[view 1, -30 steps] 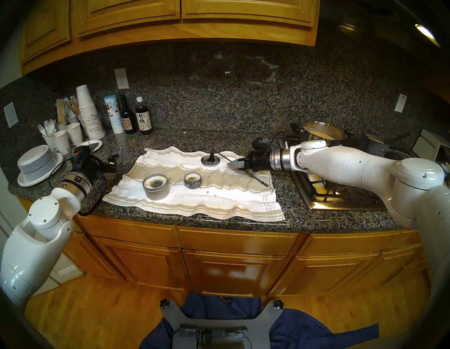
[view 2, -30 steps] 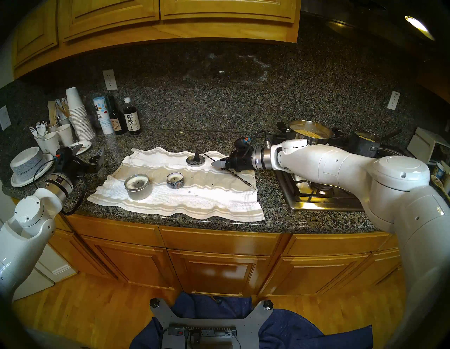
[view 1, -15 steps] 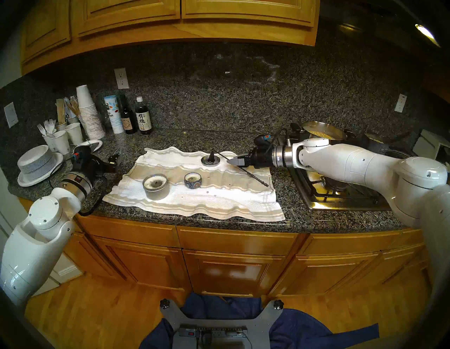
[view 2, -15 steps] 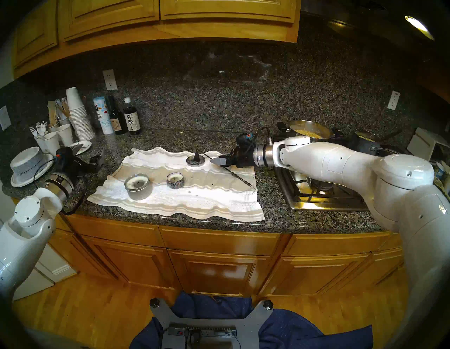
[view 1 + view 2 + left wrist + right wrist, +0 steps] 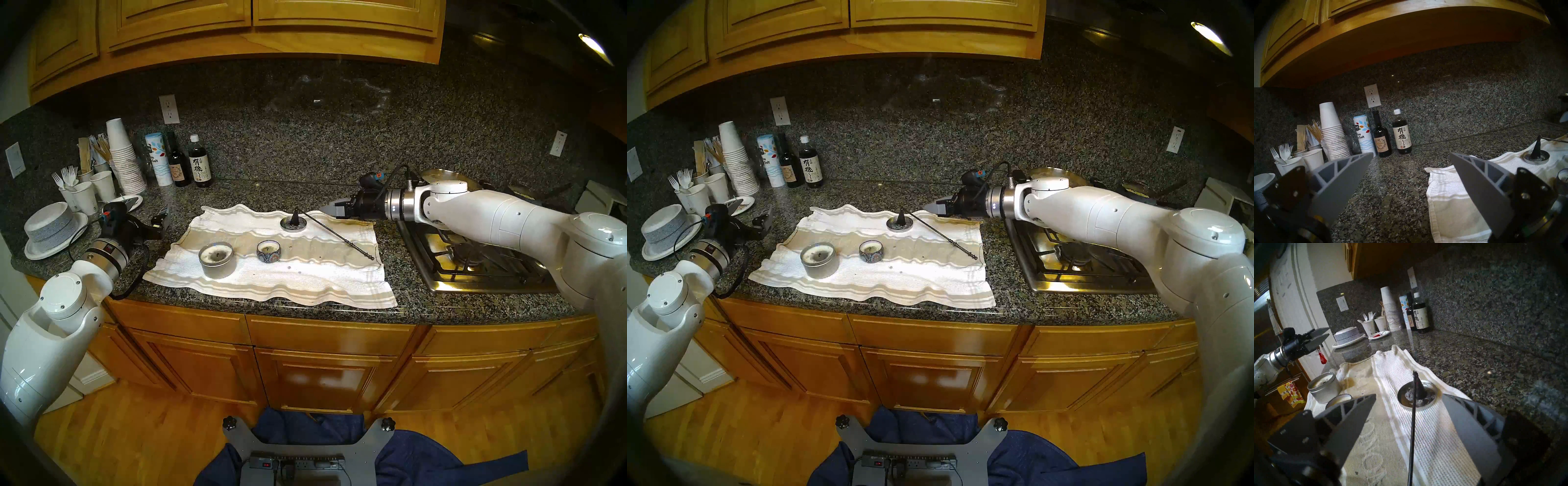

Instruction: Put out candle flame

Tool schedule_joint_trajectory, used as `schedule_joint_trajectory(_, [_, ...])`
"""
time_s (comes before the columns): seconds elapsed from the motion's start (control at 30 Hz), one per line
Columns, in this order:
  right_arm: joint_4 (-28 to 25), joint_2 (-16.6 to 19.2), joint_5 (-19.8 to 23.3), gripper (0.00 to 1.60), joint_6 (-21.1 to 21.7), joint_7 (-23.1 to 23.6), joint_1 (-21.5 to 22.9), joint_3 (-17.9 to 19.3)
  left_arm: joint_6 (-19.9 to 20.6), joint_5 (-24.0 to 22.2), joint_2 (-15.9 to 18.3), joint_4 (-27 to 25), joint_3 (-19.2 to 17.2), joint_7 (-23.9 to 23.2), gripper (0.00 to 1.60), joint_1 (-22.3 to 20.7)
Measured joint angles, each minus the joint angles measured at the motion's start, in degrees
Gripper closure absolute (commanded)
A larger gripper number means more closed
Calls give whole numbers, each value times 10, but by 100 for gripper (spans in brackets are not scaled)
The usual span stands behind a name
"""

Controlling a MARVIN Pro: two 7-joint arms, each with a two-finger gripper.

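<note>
Right wrist view is showing the right gripper [image 5: 1408, 397] spread wide and holding nothing, hanging above the snuffer [image 5: 1412, 421], whose cone is sitting over the flat candle [image 5: 1425, 405] on the towel [image 5: 1432, 429]. The left gripper [image 5: 1409, 157] is hovering released by the counter's [image 5: 305, 195] left end, well apart.

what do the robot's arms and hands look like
Both arms have glossy white rounded shells ending in a silver wrist ring. Each hand, left hand and right hand, is black with two grey ribbed wedge-shaped fingers, a black cable looping beside it and an orange-blue connector on top.
</note>
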Motion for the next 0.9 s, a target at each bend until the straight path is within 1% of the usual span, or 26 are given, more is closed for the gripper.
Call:
schedule_joint_trajectory(0.13, [-13, 17, -3, 15, -9, -6, 14, 7, 0, 0, 1, 0, 0, 0, 0, -1])
schedule_joint_trajectory(0.3, [-33, 35, -10, 4, -17, -13, 27, 11, 0, 0, 1, 0, -1, 0, 0, -2])
schedule_joint_trajectory(0.47, [-71, 63, -18, 0, -27, -29, 37, 14, -3, 0, 1, -1, -2, -1, 0, -4])
schedule_joint_trajectory(0.7, [-118, 94, -18, 0, -38, -53, 39, 17, -9, -1, 0, -1, -3, -2, 0, -7])
schedule_joint_trajectory(0.9, [-148, 112, -16, 0, -44, -76, 40, 19, -13, -3, 0, 0, -4, -4, 0, -9])
